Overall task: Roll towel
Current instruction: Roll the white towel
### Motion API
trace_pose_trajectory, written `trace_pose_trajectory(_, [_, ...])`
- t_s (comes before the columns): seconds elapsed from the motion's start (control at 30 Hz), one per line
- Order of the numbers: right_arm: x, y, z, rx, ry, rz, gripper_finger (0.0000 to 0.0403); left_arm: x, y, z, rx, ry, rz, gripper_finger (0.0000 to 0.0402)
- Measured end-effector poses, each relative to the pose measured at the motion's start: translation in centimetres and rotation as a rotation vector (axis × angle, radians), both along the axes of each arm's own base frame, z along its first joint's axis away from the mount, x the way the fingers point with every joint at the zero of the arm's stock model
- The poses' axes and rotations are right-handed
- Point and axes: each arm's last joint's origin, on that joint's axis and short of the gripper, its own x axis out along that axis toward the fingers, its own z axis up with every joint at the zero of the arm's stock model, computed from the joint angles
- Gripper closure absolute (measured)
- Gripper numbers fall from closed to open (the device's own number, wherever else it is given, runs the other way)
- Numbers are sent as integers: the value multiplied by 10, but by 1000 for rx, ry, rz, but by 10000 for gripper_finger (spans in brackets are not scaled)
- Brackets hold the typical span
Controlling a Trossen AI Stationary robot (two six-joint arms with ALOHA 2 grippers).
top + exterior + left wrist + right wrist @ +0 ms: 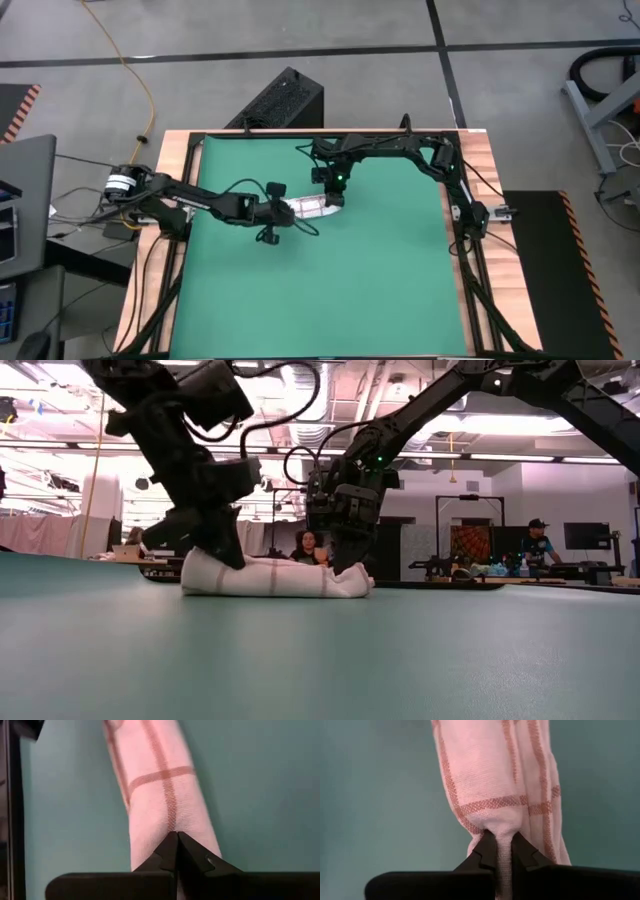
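The towel (305,208), white with dark-red check lines, lies rolled into a long narrow roll on the green mat (320,290), near the mat's middle. In the low view the roll (275,577) lies flat along the mat. My left gripper (282,210) is shut on nothing, over the roll's left end. My right gripper (335,195) is shut on the roll's right end. Both grippers point down at the roll. My left gripper has no cloth between its two closed fingertips, at the top of the roll's left end (172,827). The roll lies on the mat. My right gripper pinches a fold of cloth at the roll's right end (504,837) between its two fingers, from above. That end rests on the mat.
The mat covers most of the wooden table (480,160), with free mat toward the near side. A black box (280,100) stands on the floor beyond the far edge. People (306,546) sit in the room behind.
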Motion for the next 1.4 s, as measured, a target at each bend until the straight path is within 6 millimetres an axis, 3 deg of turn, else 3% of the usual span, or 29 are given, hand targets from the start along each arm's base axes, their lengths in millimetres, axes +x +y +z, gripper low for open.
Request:
trace_pose_trajectory(0.33, [-1, 1, 0, 14, 9, 3, 375, -7, 20, -10, 7, -1, 21, 402])
trace_pose_trajectory(0.5, [-1, 1, 0, 14, 10, 4, 375, -4, 21, 8, 87, -86, -33, 402])
trace_pose_trajectory(0.67, [-1, 1, 0, 14, 4, 9, 375, -10, 36, 27, 101, -167, -15, 402])
trace_pose_trajectory(0.9, [-1, 1, 0, 10, -1, 17, 375, -14, 44, 19, -78, -124, -105, 402])
trace_pose_trajectory(1.13, [-1, 1, 0, 10, -2, 18, 375, -9, 30, 21, -6, -123, -227, 402])
trace_pose_trajectory(1.4, [-1, 1, 0, 10, -3, 18, 375, -14, 58, 17, -25, -112, -126, 402])
